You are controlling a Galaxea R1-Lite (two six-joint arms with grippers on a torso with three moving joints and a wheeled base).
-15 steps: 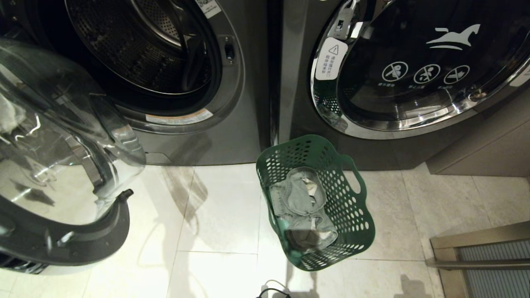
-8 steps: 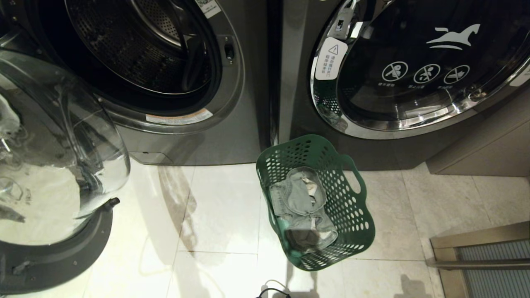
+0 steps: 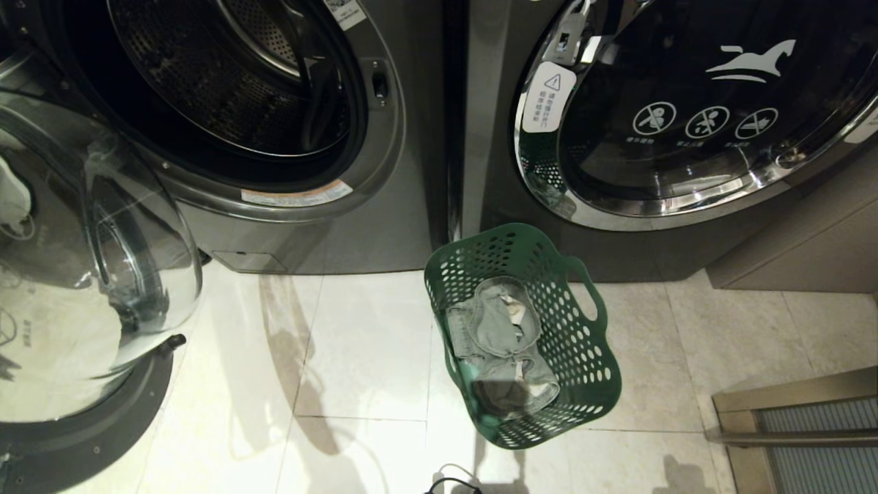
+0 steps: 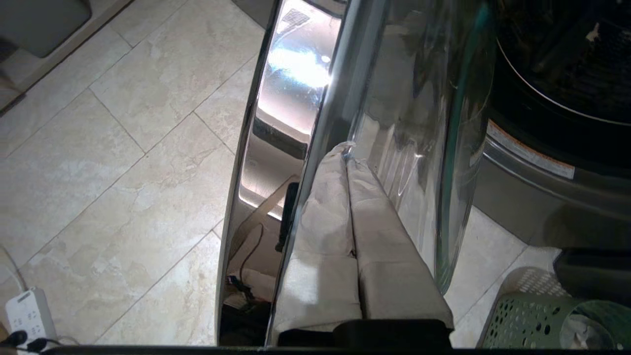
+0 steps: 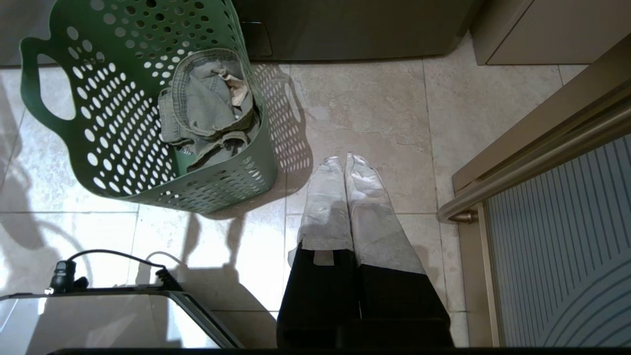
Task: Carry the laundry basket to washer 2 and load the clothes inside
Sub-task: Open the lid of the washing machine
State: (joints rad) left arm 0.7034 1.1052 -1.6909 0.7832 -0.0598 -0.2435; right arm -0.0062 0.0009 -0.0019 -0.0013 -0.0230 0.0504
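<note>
Left claw (image 4: 346, 157), pressed shut and empty, against the washer door (image 3: 89, 274); the door has swung wider open.

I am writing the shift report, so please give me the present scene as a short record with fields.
Left washer: door swung wide open, drum empty as far as visible
Right washer: door shut
Laundry basket: green, on the floor between the washers
Clothes: grey, inside the basket
Left tool: shut, tips at the open door's edge
Right tool: shut, empty, above the floor beside the basket

Green basket (image 3: 523, 336) holding grey clothes (image 3: 499, 336), upright.
</note>
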